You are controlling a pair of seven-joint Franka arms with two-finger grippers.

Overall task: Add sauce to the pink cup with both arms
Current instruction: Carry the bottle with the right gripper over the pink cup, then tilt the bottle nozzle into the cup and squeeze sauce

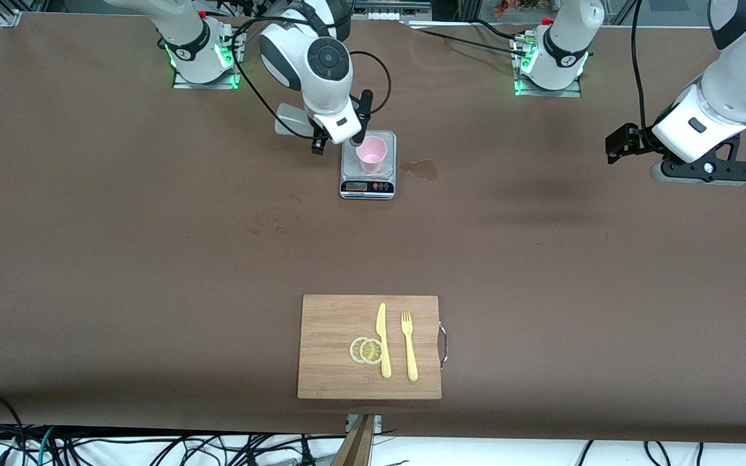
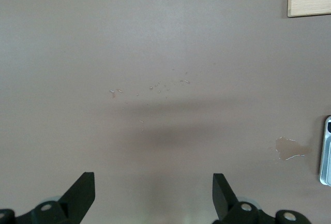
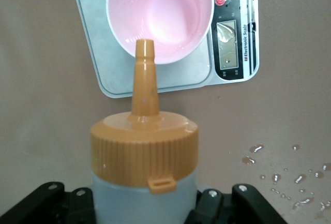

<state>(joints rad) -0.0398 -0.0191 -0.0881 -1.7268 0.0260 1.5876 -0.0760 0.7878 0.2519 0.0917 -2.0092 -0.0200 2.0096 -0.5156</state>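
The pink cup [image 1: 371,154] [image 3: 160,17] stands upright on a small steel kitchen scale [image 1: 368,188] [image 3: 235,32] midway between the two bases. My right gripper [image 3: 145,207] is shut on the sauce bottle [image 3: 145,182], a whitish squeeze bottle with an orange cap. It hangs beside the cup, on the right arm's side. The orange nozzle [image 3: 144,74] points at the cup's rim. No sauce is seen coming out. My left gripper [image 1: 619,147] [image 2: 153,193] waits over bare table toward the left arm's end, open, with nothing between its fingers.
A sauce stain [image 1: 421,169] [image 2: 292,148] marks the table beside the scale, and droplets [image 3: 289,177] lie near it. Nearer the front camera lies a wooden cutting board [image 1: 321,346] with a yellow knife [image 1: 383,340], a fork [image 1: 408,346] and two lemon slices [image 1: 366,350].
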